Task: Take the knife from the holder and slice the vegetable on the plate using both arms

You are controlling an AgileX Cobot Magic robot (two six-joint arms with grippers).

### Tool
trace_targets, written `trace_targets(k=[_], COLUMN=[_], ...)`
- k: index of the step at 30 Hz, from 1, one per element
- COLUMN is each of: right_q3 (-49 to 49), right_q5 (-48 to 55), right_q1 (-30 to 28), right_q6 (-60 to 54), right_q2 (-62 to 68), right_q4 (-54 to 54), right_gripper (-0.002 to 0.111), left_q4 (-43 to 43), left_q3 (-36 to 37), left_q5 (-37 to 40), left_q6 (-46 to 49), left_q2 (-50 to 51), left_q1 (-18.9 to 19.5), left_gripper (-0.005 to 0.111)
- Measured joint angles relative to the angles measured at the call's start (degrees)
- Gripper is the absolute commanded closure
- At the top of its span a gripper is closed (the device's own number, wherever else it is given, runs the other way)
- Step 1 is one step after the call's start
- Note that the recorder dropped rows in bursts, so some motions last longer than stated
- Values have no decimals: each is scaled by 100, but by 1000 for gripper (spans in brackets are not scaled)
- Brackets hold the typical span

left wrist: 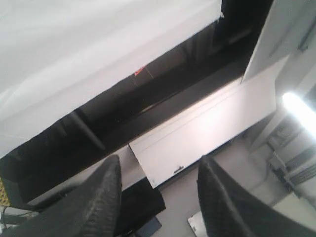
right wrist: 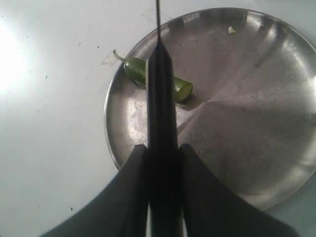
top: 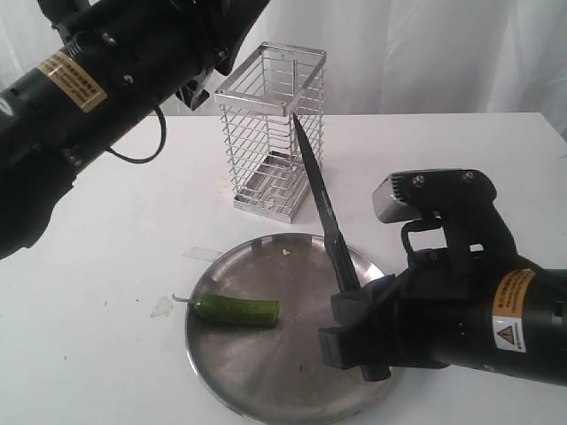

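My right pincer (top: 354,332) clamps the knife (top: 321,205) handle, so I should level the blade squarely over the vegetable (top: 237,309).

The white table (top: 106,266) carries a tall wire cage holder of shiny metal (top: 270,133) toward its far edge, and a large round grey steel plate (top: 266,372) at its near edge.

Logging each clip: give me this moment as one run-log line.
right gripper: shut on knife, out of holder | left gripper: open, raised, empty | vegetable: on plate, not yet sliced
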Motion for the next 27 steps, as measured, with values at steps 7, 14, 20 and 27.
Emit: trace_targets(k=[7, 14, 20, 27], right_q3=[0, 0, 0, 0], right_q5=[-166, -176, -176, -179], right_q1=[0, 0, 0, 0], right_q6=[0, 0, 0, 0], right_q2=[0, 0, 0, 0], right_q4=[-22, -44, -55, -55], right_gripper=[108, 108, 108, 108], left_q4=[-122, -122, -122, 65], left_q3=[0, 0, 0, 0], left_q5=[-11, 22, 11, -310], left_q6=[0, 481, 548, 805], left_q2=[0, 0, 0, 0], left_q1=[0, 0, 0, 0], left_gripper=[55, 55, 55, 54])
